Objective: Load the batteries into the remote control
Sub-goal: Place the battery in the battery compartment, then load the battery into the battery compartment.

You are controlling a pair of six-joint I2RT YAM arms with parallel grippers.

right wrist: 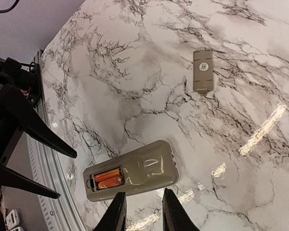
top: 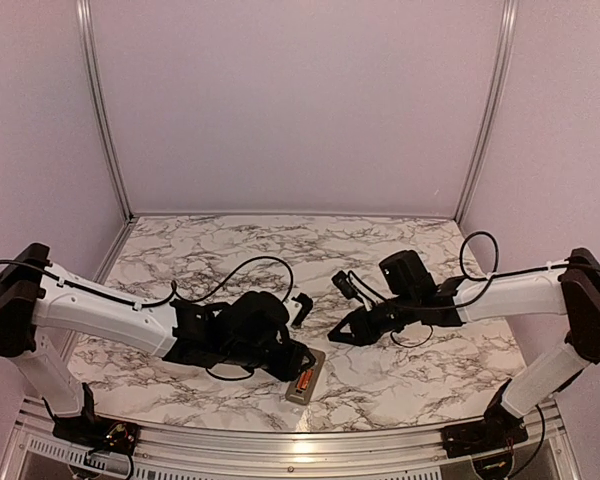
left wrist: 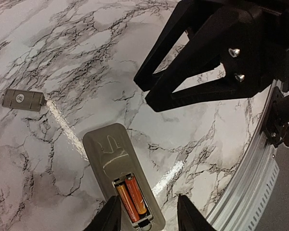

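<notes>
Orange-copper, the two batteries [left wrist: 131, 198] lie side by side in the open recess at one end of the remote [left wrist: 111, 154], both seated along its length. The remote rests back-up on the marble table [top: 410, 385], close to the near edge and about midway between the two arm bases. Its long axis runs near to far with a slight lean to the right, and the battery end is the nearer one.

The left gripper [left wrist: 148, 198] hangs right over that battery end, its fingers parted a little narrower than the remote and holding nothing. One finger overlaps the remote's edge in the wrist view while the other stands off it, but it is well above the remote, not touching it. The right gripper [right wrist: 143, 192] sits just off the remote's far-right side, fingers aimed at its long flank, with a narrower gap between them (nothing in it either).

Of the two, the left is plainly the nearer to the recess. The loading itself looks done. The one loose piece is the small grey cover plate [right wrist: 203, 70], lying flat well apart from the remote, out past its plain end. The top view does not show it clearly. If the cover is next, either arm would have to leave the remote and reach farther back for it.
</notes>
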